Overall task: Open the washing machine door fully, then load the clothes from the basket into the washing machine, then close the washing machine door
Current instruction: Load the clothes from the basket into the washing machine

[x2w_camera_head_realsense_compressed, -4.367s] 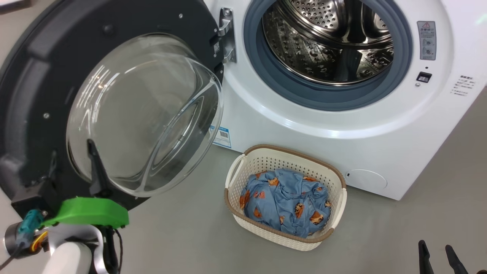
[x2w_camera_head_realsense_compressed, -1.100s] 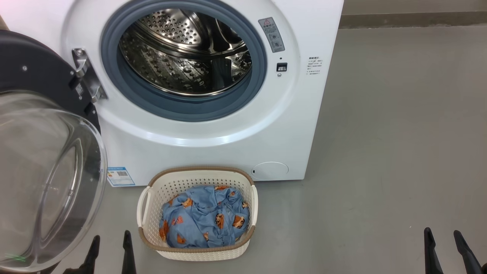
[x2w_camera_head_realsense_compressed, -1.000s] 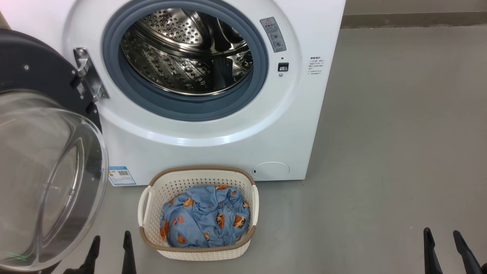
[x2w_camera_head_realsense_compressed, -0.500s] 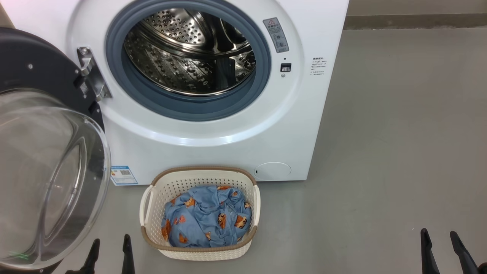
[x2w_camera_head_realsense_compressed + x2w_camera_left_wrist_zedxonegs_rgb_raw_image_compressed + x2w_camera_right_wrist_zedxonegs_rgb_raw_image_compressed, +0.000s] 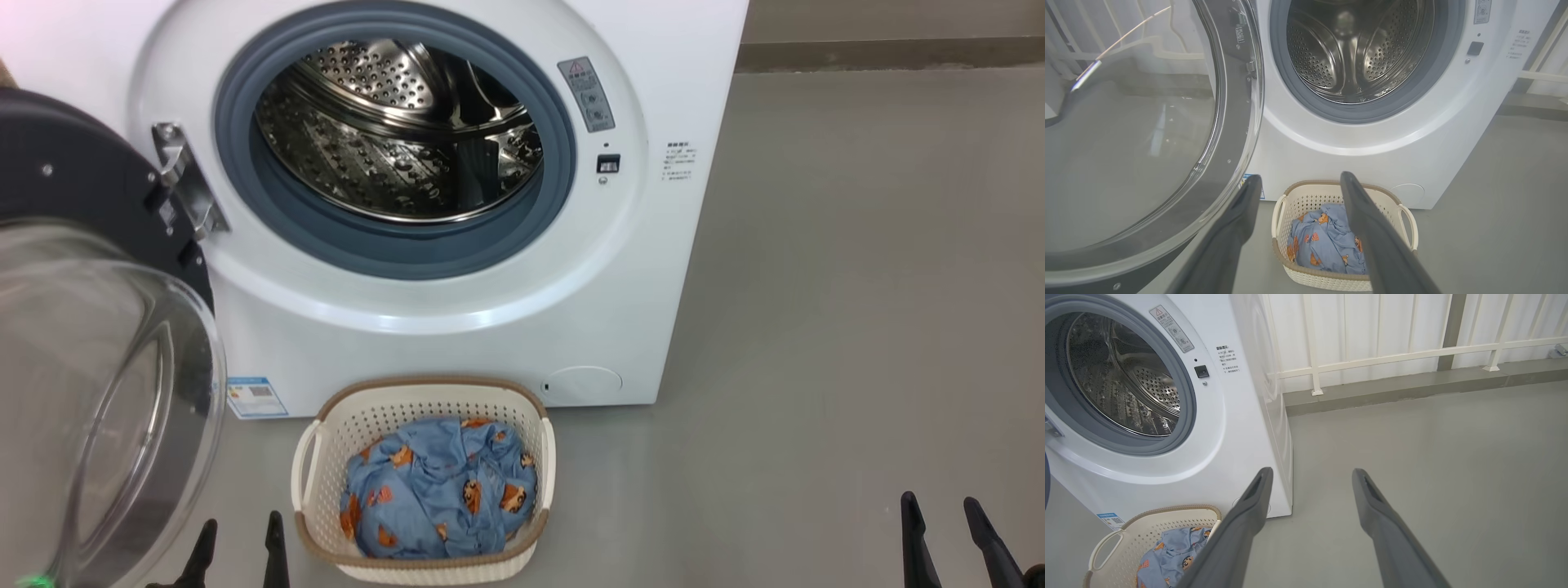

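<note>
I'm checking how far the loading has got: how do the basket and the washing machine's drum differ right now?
The basket holds the blue bear-print clothes; the drum looks empty. The basket is cream plastic with a brown rim; the drum is shiny steel. The basket stands on the floor, open upward; the drum sits in the washing machine, open to the front. Both have walls full of small holes.

Washing machine door (image 5: 90, 171) cut off at left & bottom, head view. Basket (image 5: 429, 381) bottom cut off too. Left hand (image 5: 1301, 177) finger hides pt of clothes (image 5: 1318, 241) in wrist view. Blue sticker (image 5: 255, 397) words too small to read.
</note>
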